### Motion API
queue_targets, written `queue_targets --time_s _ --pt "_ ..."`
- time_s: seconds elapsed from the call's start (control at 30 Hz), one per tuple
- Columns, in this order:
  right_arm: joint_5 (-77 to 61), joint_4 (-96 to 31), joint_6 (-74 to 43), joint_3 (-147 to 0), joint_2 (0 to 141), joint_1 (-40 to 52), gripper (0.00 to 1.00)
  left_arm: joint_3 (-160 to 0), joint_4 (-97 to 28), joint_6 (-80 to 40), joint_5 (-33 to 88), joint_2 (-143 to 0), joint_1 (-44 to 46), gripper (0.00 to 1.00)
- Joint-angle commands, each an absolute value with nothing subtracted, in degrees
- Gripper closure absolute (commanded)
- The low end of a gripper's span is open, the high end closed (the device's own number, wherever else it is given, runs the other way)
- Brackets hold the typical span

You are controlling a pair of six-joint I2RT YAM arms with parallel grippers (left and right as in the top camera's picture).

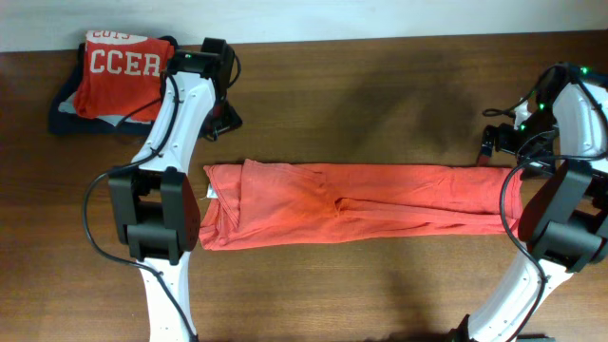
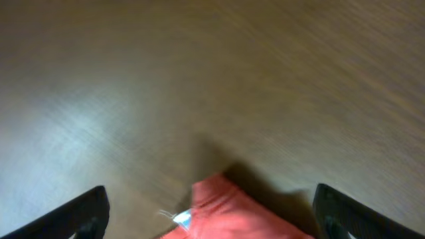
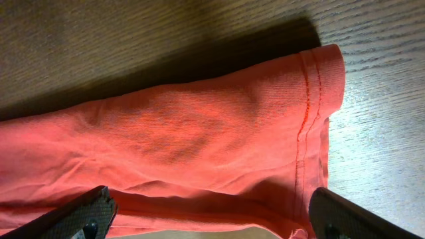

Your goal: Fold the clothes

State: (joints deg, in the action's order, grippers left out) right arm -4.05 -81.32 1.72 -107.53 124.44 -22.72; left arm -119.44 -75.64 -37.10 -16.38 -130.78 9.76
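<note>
Left gripper (image 2: 211, 206) hangs with its fingers spread wide and nothing between them, poised just beyond the shirt's far left corner where a white tag (image 2: 180, 216) peeks out. Over on the other side, the right gripper (image 3: 209, 209) is just as wide apart and empty, hovering over the stitched hem end. And the T-shirt (image 1: 361, 204) itself lies flat across the middle of the table (image 1: 380, 104) as one long narrow orange-red band, sides turned in, chest print out of sight. So the lengthwise folds look done, and tidy enough, with a few soft creases near the middle. What looks left is the crosswise fold, one end brought over the other to make a compact packet like the folded red shirt (image 1: 122, 78) sitting on a dark garment (image 1: 65, 116) in the far left corner.
</note>
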Motion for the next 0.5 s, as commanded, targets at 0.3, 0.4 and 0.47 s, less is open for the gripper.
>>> queue_targets --time_s 0.3,0.4,0.47 --pt "-4.3 -81.3 1.7 -108.3 124.1 -22.9 0.01 -120.8 -74.2 3.2 8.1 -129.3 9.4 0.29" --pt "-4.3 -81.3 1.7 -108.3 124.1 -22.9 0.01 -120.8 -74.6 3.2 8.2 -129.3 9.4 0.29" --pt "-4.3 -81.3 1.7 -108.3 124.1 -22.9 0.01 -120.8 -75.3 1.6 8.1 -129.4 9.4 0.29"
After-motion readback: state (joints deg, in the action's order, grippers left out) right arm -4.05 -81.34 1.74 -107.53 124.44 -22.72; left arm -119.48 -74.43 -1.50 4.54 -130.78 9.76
